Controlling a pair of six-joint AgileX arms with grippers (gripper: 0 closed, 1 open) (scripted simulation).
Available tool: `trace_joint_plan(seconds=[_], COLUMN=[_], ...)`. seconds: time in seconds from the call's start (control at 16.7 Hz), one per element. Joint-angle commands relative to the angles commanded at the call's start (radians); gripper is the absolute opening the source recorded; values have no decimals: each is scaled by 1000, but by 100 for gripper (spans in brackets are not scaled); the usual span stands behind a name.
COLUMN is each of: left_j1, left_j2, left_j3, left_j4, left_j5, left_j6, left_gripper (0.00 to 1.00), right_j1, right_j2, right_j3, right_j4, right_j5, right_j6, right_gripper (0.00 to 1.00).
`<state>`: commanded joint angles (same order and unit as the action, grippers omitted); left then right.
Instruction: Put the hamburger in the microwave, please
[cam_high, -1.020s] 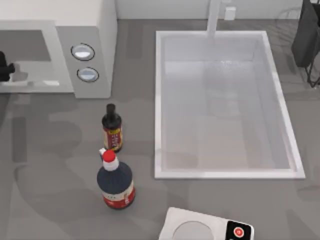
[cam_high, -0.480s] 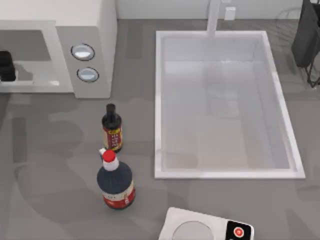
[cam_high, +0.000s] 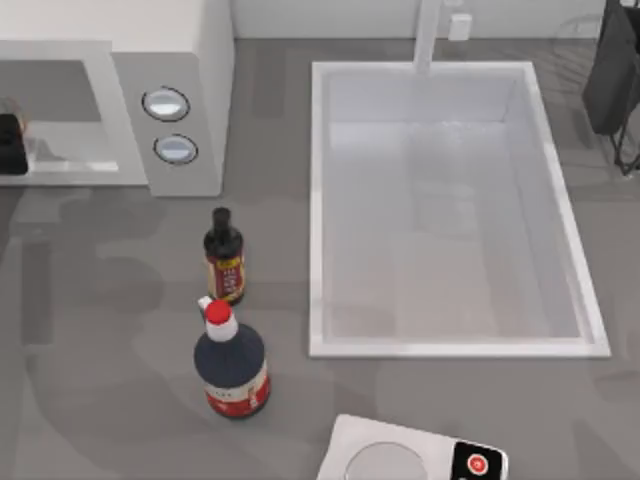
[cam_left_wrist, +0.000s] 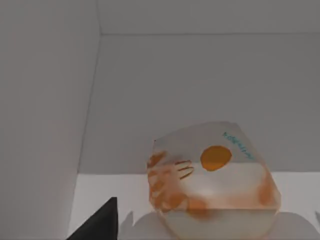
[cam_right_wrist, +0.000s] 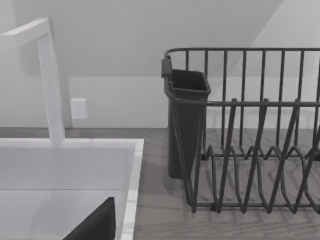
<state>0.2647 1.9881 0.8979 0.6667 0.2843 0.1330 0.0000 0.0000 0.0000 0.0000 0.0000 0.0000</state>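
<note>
Left wrist view: the hamburger (cam_left_wrist: 212, 187) sits on the white floor inside the microwave, white cavity walls on the side and behind it. Wrapper is pale with orange patches and one round orange spot. A dark corner of the left end effector (cam_left_wrist: 97, 222) shows at the lower left of that frame; can't tell how far open it is, and it's apart from the burger there.

Top view: the microwave (cam_high: 170, 60) is at upper left, grey panel with two round knobs (cam_high: 166, 104), cavity open toward the left edge. Left end effector is the dark shape at the far left edge (cam_high: 10, 140), at the cavity mouth. Burger itself can't be made out from above.

Right wrist view: dark wire dish rack (cam_right_wrist: 245, 135) with a cutlery cup, white faucet (cam_right_wrist: 50, 80), sink (cam_right_wrist: 132, 170) rim. Dark corner at its lower left is the right end effector (cam_right_wrist: 95, 225); opening can't be told.

Grey surface (cam_high: 120, 300): two dark sauce bottles (cam_high: 224, 256) centre-left, white sink centre-right, a white scale (cam_high: 410, 455) with a red button at the bottom edge. Plain pale wall behind.
</note>
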Motion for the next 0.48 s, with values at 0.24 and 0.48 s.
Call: trace_joint_plan(seconds=[0.24, 0.48], left_j1=[81, 183], left_j2=[-162, -376], left_j3=[-231, -516], left_j4=[28, 65], left_j5=[75, 155], left_j6=[38, 79], left_gripper=[100, 100], right_j1=[0, 0], right_j2=[0, 0], right_j3=[0, 0], right_j4=[0, 0], right_j5=[0, 0], right_j6=[0, 0], right_gripper=[100, 100])
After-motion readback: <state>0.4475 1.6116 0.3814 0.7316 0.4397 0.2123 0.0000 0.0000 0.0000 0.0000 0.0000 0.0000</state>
